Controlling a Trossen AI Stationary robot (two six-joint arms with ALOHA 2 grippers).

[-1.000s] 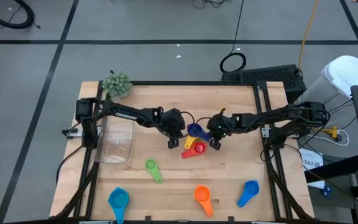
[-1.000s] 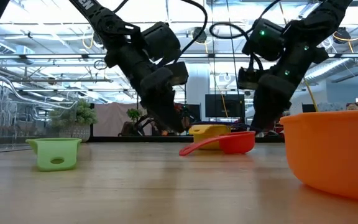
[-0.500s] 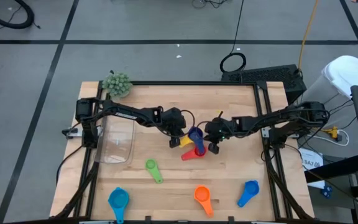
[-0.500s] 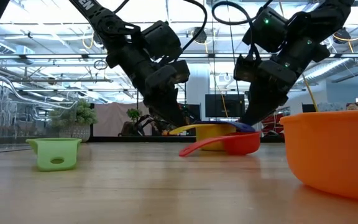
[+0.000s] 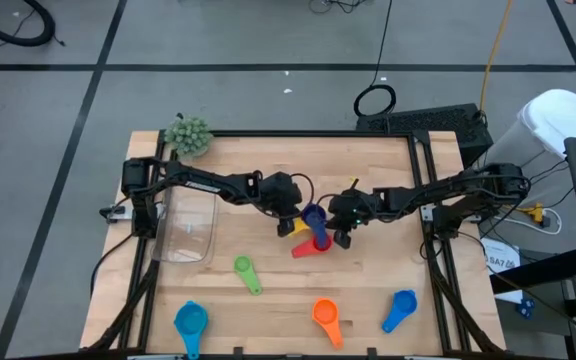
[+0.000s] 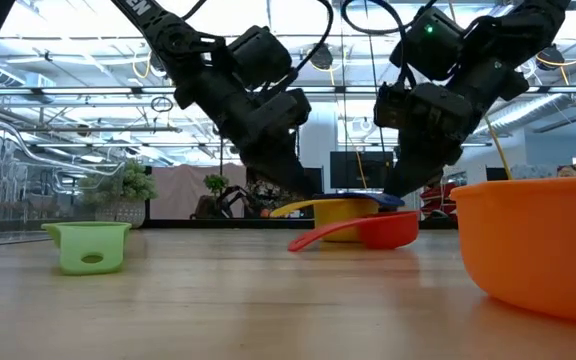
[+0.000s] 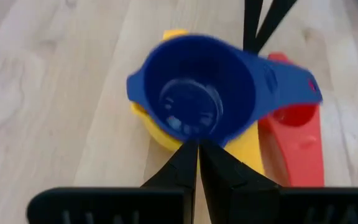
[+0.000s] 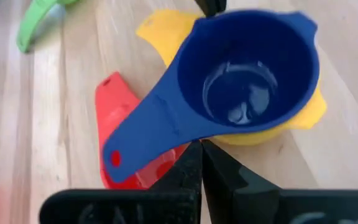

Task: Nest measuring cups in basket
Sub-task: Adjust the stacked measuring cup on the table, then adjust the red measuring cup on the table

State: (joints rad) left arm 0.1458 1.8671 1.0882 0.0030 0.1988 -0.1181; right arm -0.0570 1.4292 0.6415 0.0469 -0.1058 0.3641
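Nesting begun mid-table: dark blue plastic measuring cup (image 5: 314,215) sat in yellow plastic cup (image 7: 157,127), beside red cup (image 5: 320,240). Clear rectangular plastic basket (image 5: 190,226) held none. Left gripper (image 5: 286,212) and right gripper (image 5: 344,216) both closed, empty.

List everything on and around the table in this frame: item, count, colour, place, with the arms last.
Dark blue measuring cup: one, table centre, sitting in the yellow cup.
Yellow measuring cup: one, under the dark blue.
Red measuring cup: one, beside that stack.
Green measuring cup: one, front-left of centre.
Light blue measuring cups: two, front left, front right.
Orange measuring cup: one, front centre.
Basket: one, clear, left side.
Potted plant: one, green, back-left corner.
Left gripper: shut, at the stack.
Right gripper: shut, at the stack.
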